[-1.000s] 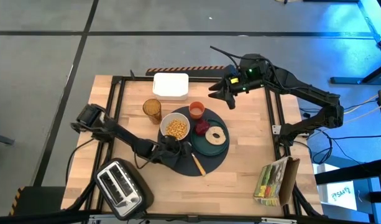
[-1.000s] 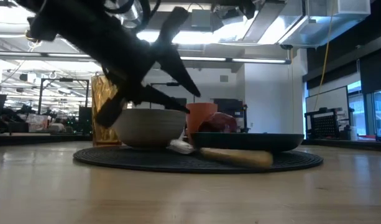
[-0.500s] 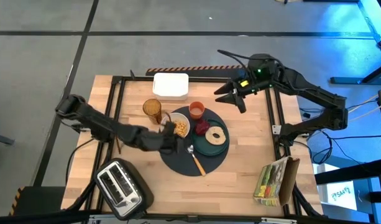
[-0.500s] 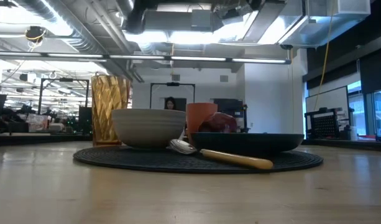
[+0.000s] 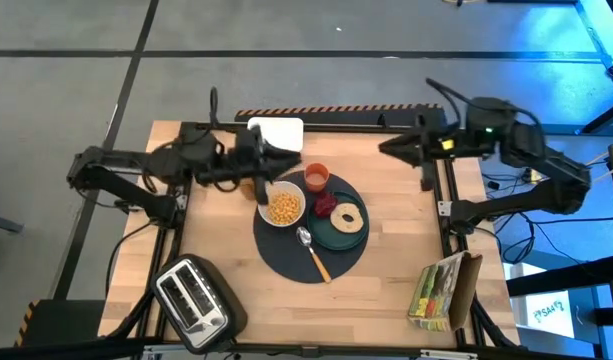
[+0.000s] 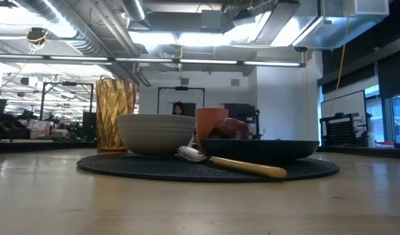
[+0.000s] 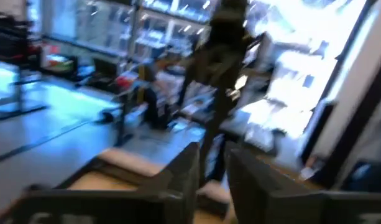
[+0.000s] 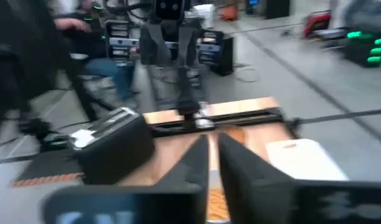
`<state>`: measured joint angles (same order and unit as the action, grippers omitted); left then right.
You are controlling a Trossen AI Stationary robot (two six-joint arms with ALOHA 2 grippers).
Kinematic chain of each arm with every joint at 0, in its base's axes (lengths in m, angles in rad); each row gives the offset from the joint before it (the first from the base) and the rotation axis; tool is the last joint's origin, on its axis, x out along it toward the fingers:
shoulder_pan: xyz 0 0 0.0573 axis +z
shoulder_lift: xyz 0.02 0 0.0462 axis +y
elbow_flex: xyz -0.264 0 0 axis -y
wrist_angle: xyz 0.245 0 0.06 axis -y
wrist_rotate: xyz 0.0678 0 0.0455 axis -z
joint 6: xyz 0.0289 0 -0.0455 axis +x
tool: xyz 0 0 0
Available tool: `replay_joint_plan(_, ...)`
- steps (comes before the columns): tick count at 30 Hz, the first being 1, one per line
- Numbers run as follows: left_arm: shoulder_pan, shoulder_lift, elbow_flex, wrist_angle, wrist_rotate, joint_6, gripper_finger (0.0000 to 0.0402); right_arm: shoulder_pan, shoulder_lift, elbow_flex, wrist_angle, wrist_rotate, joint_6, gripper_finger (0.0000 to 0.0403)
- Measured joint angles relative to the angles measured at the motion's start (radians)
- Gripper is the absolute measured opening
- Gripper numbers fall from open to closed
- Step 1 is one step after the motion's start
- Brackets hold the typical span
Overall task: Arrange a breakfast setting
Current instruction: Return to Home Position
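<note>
The round dark-grey mat [image 5: 286, 250] lies mid-table. On it stand the white bowl [image 5: 283, 206] of yellow cereal, the small orange cup [image 5: 316, 178] and the teal plate [image 5: 338, 232], which carries the bagel [image 5: 348, 215] and the red fruit [image 5: 324, 205]. The orange-handled spoon [image 5: 314, 253] lies flat on the mat's near part, its head by the plate. My left gripper [image 5: 273, 163] hangs high over the table's far left, level and shut with nothing between its fingers [image 7: 189, 168]. My right gripper [image 5: 388, 148] is shut and bare above the far right.
An amber glass [image 6: 115, 112] stands just off the mat's far left, under my left arm. A white box [image 5: 278, 132] sits at the far edge. The silver toaster [image 5: 191, 295] is at the near left corner and the cereal bag [image 5: 444, 290] at the near right.
My left gripper has risen from the mat's near left, gone toward the far edge and rolled to level. The spoon it was covering now lies uncovered on the mat. My right gripper has drawn back toward the right edge and shut.
</note>
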<state>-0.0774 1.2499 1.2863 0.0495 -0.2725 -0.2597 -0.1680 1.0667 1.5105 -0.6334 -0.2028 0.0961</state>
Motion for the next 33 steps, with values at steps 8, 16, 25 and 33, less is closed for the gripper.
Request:
replay_joint_plan(8, 0.097, -0.227, -0.216, -0.082, 0.071, 0.124, 0.0006, 0.198, -0.233, -0.23, 0.062, 0.247, 0.035, 0.0003)
replay_joint_plan(16, 0.175, -0.594, -0.583, -0.134, 0.189, 0.31, 0.0002, 0.294, -0.599, -0.718, 0.332, 0.368, 0.068, 0.0011)
replay_joint_plan(25, 0.14, -0.917, -0.82, -0.223, 0.233, 0.271, 0.0001, 0.293, -0.835, -0.926, 0.299, 0.373, 0.024, 0.0003)
replay_joint_plan(33, 0.116, -1.126, -0.988, -0.25, 0.28, 0.236, 0.0, 0.293, -0.961, -1.021, 0.29, 0.324, -0.027, 0.0001)
